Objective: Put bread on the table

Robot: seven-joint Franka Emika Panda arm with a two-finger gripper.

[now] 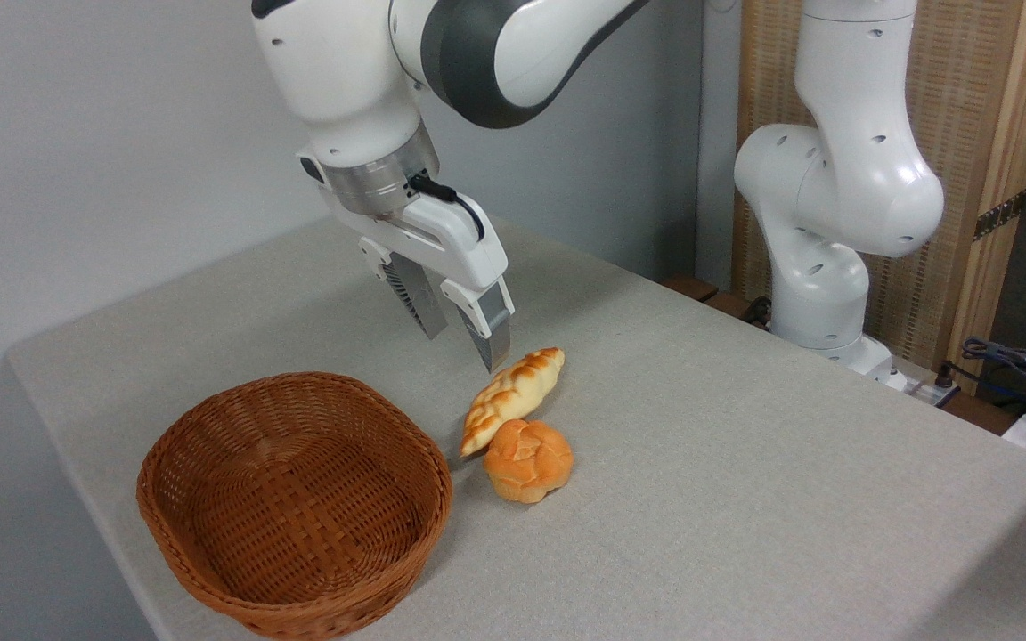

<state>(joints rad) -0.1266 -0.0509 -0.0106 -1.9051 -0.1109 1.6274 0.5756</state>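
The bread, a long braided golden loaf, lies on the table just right of the basket, its near tip resting against a round bun. My gripper hangs just above and to the left of the loaf's far end. It is open, with nothing between its fingers, and it is not touching the loaf.
A brown wicker basket stands empty near the table's front left edge. The arm's white base rises at the back right, with cables beside it. A grey wall runs behind the table.
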